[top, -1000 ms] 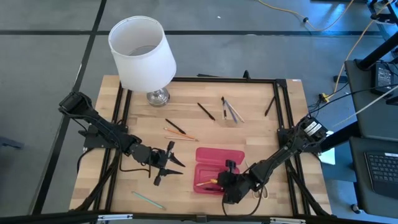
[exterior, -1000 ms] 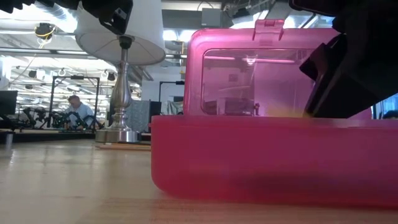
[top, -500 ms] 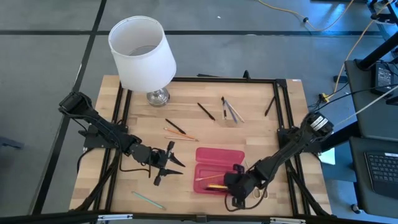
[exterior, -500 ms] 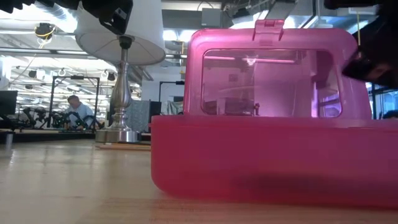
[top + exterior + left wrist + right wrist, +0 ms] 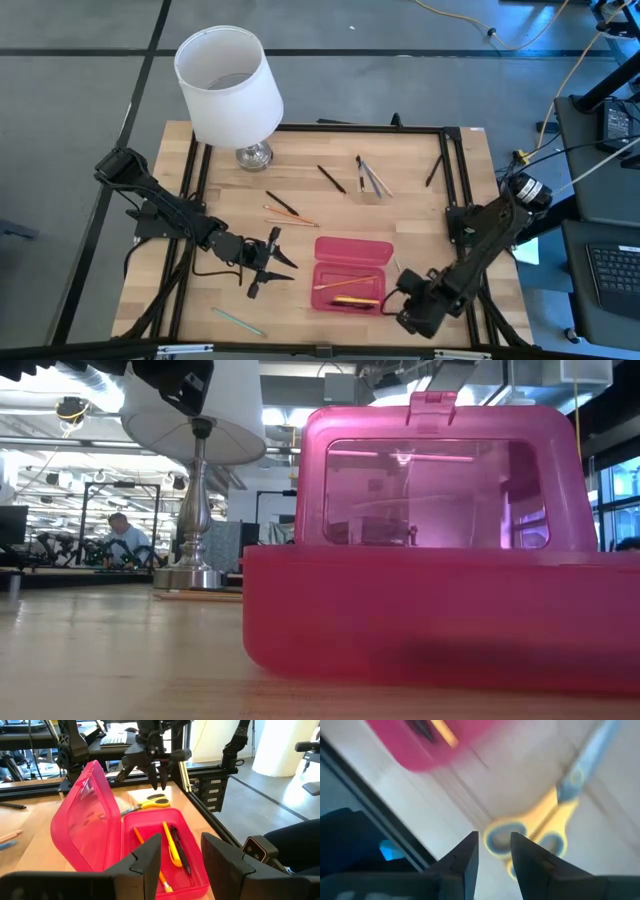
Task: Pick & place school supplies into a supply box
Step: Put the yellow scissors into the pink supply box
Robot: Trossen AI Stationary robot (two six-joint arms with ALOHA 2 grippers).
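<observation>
1. Two pens (image 5: pixel 172 847) and a pencil are seen lying inside the open pink supply box (image 5: pixel 352 274).
2. The scissors (image 5: pixel 540 827) and scattered pencils (image 5: pixel 370 178) remain on the table (image 5: pixel 300 170).
3. The right gripper (image 5: pixel 492 852), slightly parted and empty, is poised over the scissors; the left gripper (image 5: pixel 180 857), parted, is held beside the box.

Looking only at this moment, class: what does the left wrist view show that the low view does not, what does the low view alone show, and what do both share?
Only the left wrist view looks into the supply box: an orange pencil, a yellow pen and a black pen lie inside. It also shows the yellow-handled scissors on the table beside the box, with the right gripper above them, and the left gripper.

Only the low view shows the lamp with its metal stem and a person far behind.

Both show the box with its lid raised.
</observation>
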